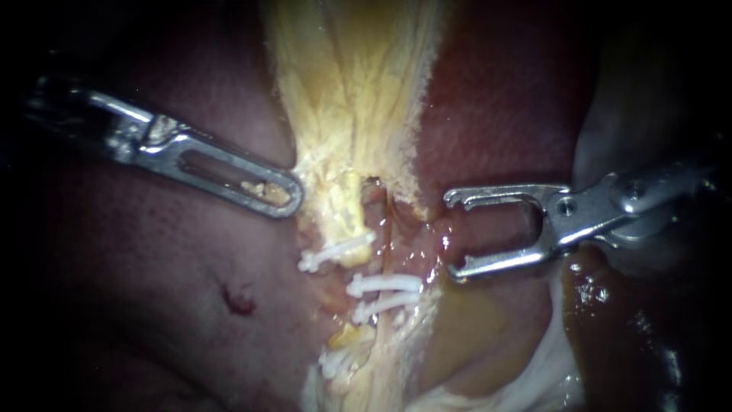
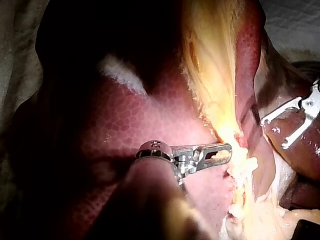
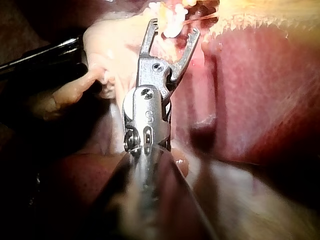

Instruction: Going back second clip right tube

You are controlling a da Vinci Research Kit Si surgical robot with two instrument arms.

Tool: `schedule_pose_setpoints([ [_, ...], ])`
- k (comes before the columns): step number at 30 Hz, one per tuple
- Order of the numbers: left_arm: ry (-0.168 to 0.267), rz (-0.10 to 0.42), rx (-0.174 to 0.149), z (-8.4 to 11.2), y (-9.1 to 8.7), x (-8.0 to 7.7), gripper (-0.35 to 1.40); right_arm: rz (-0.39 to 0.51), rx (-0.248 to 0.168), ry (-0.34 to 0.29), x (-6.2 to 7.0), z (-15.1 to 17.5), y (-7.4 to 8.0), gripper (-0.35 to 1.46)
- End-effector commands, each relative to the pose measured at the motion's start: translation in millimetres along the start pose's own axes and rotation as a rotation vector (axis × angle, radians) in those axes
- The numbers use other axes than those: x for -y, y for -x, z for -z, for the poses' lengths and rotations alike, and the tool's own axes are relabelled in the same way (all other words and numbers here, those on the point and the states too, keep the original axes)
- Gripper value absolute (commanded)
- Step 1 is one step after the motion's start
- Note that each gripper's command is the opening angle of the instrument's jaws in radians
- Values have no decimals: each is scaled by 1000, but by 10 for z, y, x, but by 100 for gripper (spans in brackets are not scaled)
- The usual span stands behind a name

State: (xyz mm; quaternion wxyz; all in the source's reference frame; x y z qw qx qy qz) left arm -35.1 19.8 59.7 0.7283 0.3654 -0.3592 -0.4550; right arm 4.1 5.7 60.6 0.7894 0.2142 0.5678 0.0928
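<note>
clips (image 1: pixel 385 284) across the right tube (image 1: pixel 388 229), our right instrument (image 1: pixel 453 235) just beside them
two white clips lie close together on the tube. the right instrument's jaws stand wide apart and hold nothing. our left instrument (image 1: pixel 282 194) has its jaws together, tip at the edge of the yellow tissue (image 1: pixel 351 91).

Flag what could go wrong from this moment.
1. The right instrument has open, empty jaws close beside the white clips; if it drifted toward them, a jaw tip might snag and loosen one.
2. The left instrument lies tip-first against the frayed yellow tissue; a tug might tear it.
</note>
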Motion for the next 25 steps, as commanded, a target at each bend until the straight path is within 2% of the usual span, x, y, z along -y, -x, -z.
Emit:
schedule_pose_setpoints([
  [1, 2, 4, 0, -4, -1, -2, -35, 0, 0, 0, 0, 0, 1, 50],
  [8, 3, -9, 1, -27, -7, -17, -35, 0, 0, 0, 1, 1, 1, 50],
  [25, 3, -10, 1, -29, -6, -18, -35, 0, 0, 0, 1, 1, 0, 50],
])
